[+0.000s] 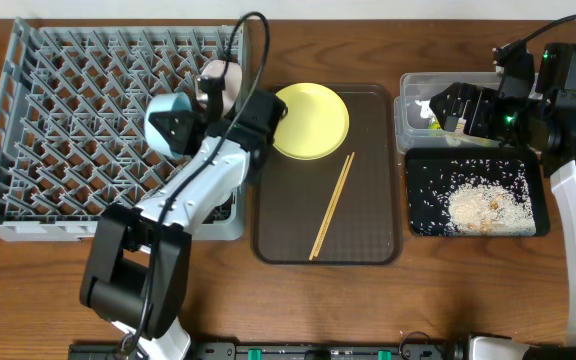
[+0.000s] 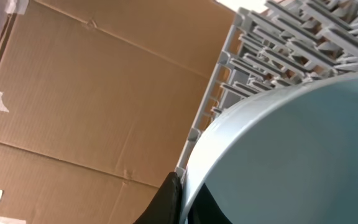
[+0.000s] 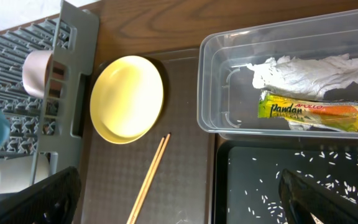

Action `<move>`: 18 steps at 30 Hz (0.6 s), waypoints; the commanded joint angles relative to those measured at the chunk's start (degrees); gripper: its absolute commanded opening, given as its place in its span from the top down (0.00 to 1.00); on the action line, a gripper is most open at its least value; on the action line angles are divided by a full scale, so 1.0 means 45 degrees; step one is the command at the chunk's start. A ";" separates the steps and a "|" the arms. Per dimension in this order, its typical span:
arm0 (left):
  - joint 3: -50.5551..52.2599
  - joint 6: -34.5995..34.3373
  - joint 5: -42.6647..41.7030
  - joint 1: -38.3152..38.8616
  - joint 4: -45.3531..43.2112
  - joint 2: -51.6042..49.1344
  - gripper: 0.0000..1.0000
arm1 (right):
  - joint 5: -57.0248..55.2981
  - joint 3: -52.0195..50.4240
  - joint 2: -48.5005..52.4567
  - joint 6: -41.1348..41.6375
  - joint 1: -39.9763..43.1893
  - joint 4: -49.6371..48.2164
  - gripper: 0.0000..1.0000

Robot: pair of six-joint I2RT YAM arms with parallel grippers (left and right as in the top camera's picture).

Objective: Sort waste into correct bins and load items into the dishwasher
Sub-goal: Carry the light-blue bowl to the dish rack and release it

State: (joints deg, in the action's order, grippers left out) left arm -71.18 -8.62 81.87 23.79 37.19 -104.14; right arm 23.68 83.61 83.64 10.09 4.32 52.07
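My left gripper (image 1: 183, 128) is shut on the rim of the light blue bowl (image 1: 164, 122) and holds it over the right part of the grey dish rack (image 1: 58, 120). In the left wrist view the bowl (image 2: 291, 149) fills the lower right of the frame, its rim pinched between the fingers (image 2: 182, 199). A cream cup (image 1: 218, 85) and a white bowl (image 3: 8, 176) sit in the rack. My right gripper (image 1: 458, 105) is open and empty over the clear tub (image 1: 408, 125), which holds the snack wrapper (image 3: 316, 111) and white paper (image 3: 309, 67). The black tray (image 1: 423, 215) holds rice scraps (image 1: 483, 208).
The yellow plate (image 1: 311, 120) and two chopsticks (image 1: 332, 205) lie on the dark brown serving tray (image 1: 378, 230) between the rack and the bins. My left arm stretches across the rack's front right corner. Cardboard (image 2: 92, 93) stands behind the rack.
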 commanded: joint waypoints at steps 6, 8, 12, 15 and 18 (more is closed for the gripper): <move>0.0884 -0.1831 0.0146 0.0923 -0.0223 -0.0005 0.93 | 0.0024 0.0034 -0.0015 0.0078 -0.0049 0.0015 0.01; 0.0884 -0.1826 0.0049 0.0928 -0.0413 -0.0005 0.93 | 0.0024 0.0034 -0.0015 0.0078 -0.0049 0.0015 0.01; 0.0884 -0.1821 -0.1540 0.0923 -0.0529 -0.0005 0.93 | 0.0024 0.0034 -0.0015 0.0078 -0.0049 0.0015 0.01; 0.0884 -0.1821 -0.2103 0.0923 -0.0709 -0.0005 0.92 | 0.0024 0.0034 -0.0015 0.0078 -0.0049 0.0015 0.01; 0.0884 -0.1821 -0.2103 0.0923 -0.0806 -0.0005 0.92 | 0.0024 0.0034 -0.0015 0.0078 -0.0049 0.0015 0.01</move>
State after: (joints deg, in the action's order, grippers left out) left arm -67.16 -15.35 75.53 28.08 33.89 -104.14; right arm 23.66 83.61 83.64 10.09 4.32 52.07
